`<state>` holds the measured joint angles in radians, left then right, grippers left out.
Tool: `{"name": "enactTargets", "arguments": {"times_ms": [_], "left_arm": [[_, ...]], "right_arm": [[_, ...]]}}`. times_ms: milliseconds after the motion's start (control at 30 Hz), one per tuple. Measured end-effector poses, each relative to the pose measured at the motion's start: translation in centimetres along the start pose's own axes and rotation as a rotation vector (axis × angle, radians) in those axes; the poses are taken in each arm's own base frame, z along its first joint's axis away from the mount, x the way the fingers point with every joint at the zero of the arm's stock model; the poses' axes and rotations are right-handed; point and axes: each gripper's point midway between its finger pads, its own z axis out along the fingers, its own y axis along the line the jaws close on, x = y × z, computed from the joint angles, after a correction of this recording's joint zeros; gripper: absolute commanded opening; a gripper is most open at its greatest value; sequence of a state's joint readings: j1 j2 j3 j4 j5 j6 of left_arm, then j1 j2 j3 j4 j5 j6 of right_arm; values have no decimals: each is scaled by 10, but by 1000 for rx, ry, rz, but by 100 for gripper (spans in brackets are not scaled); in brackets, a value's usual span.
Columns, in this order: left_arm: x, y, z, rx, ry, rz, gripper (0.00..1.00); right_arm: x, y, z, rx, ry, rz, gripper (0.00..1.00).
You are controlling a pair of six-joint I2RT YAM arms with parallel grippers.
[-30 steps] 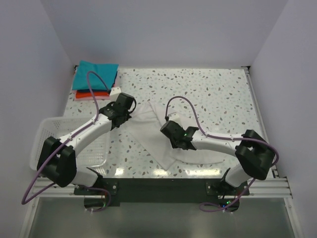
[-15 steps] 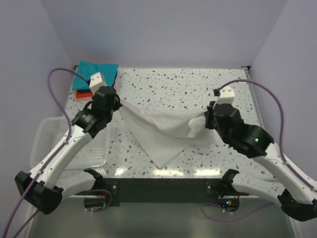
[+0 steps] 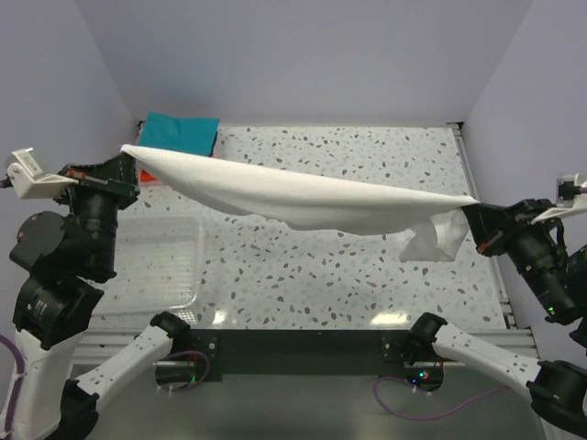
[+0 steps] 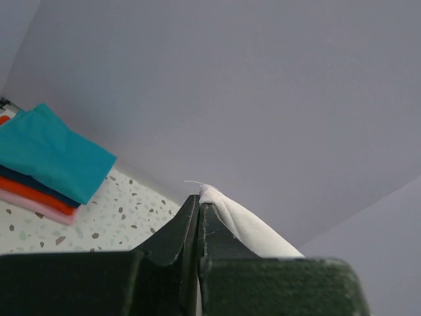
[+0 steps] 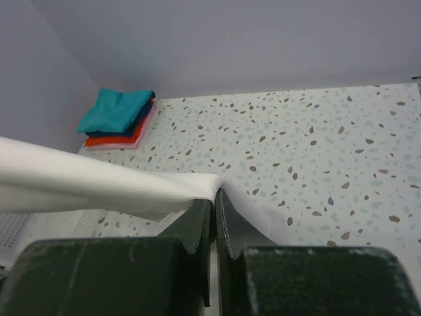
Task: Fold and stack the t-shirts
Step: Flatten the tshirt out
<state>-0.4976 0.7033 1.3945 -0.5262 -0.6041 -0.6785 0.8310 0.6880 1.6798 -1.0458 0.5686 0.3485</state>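
Note:
The white t-shirt point(image 3: 303, 194) hangs stretched in the air between both grippers, high above the table. My left gripper point(image 3: 128, 154) is shut on its left end, seen in the left wrist view point(image 4: 199, 197) with cloth point(image 4: 247, 227) in the jaws. My right gripper point(image 3: 477, 213) is shut on its right end, seen in the right wrist view point(image 5: 215, 196) with cloth point(image 5: 99, 181); a loose flap point(image 3: 436, 236) droops there. The folded teal t-shirt point(image 3: 179, 130) lies on a dark navy one point(image 5: 112, 139) at the back left.
A white mesh basket point(image 3: 160, 266) sits at the table's left, below the left arm. The speckled table point(image 3: 367, 266) has a metal rail point(image 3: 472, 174) along its right edge. Grey walls close in the back and sides.
Both arms rose and spread far apart, lifting the white t-shirt off the table and pulling it taut between them. The stack at the back left has not moved.

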Motion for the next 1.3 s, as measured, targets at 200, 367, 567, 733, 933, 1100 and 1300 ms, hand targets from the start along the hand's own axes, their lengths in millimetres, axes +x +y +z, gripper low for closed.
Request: {"name": "enactTargets", "arguments": {"times_ms": [200, 367, 567, 733, 933, 1100, 1300], "left_arm": [[1, 9, 16, -112, -12, 33, 0], [69, 21, 68, -239, 107, 172, 0], [200, 66, 121, -378, 353, 378, 0], [302, 124, 125, -475, 568, 514, 0], [376, 166, 131, -567, 709, 602, 0], [396, 177, 134, -588, 751, 625, 0], [390, 172, 130, -564, 741, 598, 0]], "right_arm": [[12, -18, 3, 110, 34, -22, 0], [42, -37, 33, 320, 105, -108, 0], [120, -60, 97, 605, 305, -333, 0], [221, -112, 152, 704, 603, -366, 0], [294, -152, 225, 683, 812, -303, 99], [310, -157, 260, 651, 870, -291, 99], [285, -101, 224, 386, 775, -202, 99]]}}
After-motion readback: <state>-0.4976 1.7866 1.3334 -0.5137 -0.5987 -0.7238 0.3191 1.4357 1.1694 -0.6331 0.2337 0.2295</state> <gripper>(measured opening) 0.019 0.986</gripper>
